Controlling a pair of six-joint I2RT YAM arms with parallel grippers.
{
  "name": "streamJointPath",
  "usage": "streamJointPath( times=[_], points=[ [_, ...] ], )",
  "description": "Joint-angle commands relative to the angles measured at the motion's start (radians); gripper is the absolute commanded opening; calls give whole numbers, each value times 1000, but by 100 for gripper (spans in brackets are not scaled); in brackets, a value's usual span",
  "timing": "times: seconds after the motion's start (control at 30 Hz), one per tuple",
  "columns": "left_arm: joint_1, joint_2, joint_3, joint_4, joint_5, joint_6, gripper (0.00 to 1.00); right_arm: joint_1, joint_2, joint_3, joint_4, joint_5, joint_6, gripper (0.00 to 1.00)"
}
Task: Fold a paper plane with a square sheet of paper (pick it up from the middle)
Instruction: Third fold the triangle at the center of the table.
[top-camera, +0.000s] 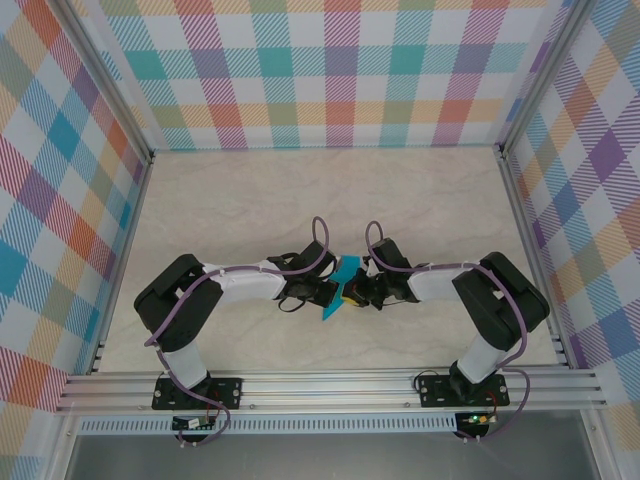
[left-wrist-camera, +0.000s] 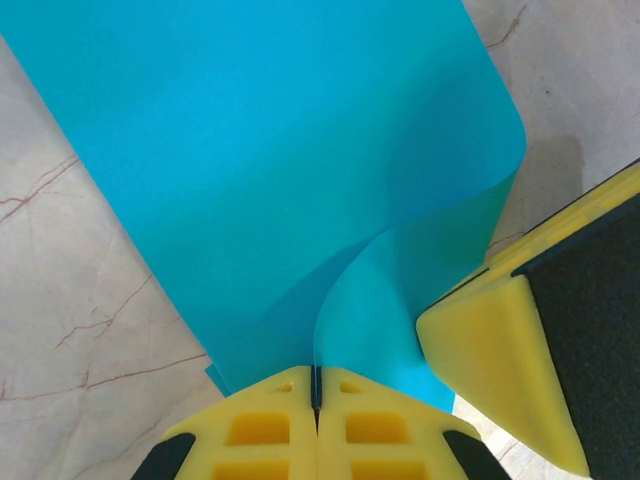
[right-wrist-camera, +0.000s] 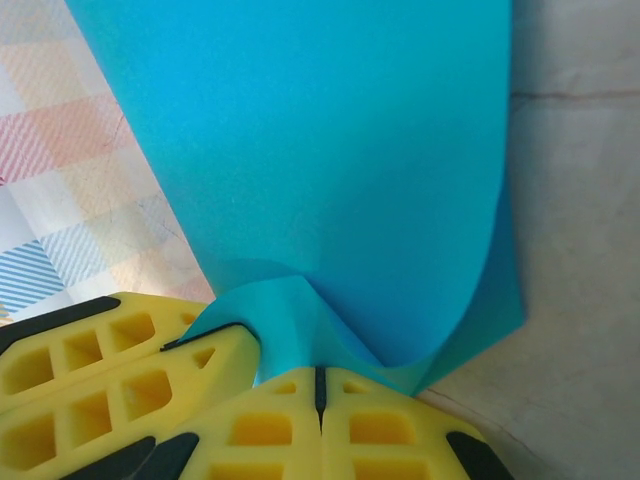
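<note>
The teal-blue sheet of paper (top-camera: 343, 285) lies on the table's middle, held between both grippers. My left gripper (top-camera: 328, 293) is shut on its lower edge, and the left wrist view shows the jaws (left-wrist-camera: 316, 392) pinching a thin upright fold of the paper (left-wrist-camera: 260, 150). My right gripper (top-camera: 360, 291) is shut on the same paper from the other side (right-wrist-camera: 320, 385). The paper (right-wrist-camera: 330, 140) curls and bulges between the two grips, with a second layer showing under it. Whether it has a plane's dart shape I cannot tell.
The two grippers sit almost touching: the right finger (left-wrist-camera: 530, 360) shows beside my left jaws, and the left fingers (right-wrist-camera: 110, 380) beside my right jaws. Pale marble tabletop (top-camera: 330, 190) lies all round, closed in by checkered walls (top-camera: 330, 70).
</note>
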Motion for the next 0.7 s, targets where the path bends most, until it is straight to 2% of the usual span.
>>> streamJointPath(
  times=[0.0,0.23,0.67],
  points=[
    [13,10,4,-60,-28,17,0,-6,-31,20,-64,10,-30,2],
    [13,8,6,-64,-28,20,0,-45,-74,50,-83,-15,-60,2],
    [13,18,24,-72,-24,22,0,-73,41,47,-94,20,-96,0]
  ],
)
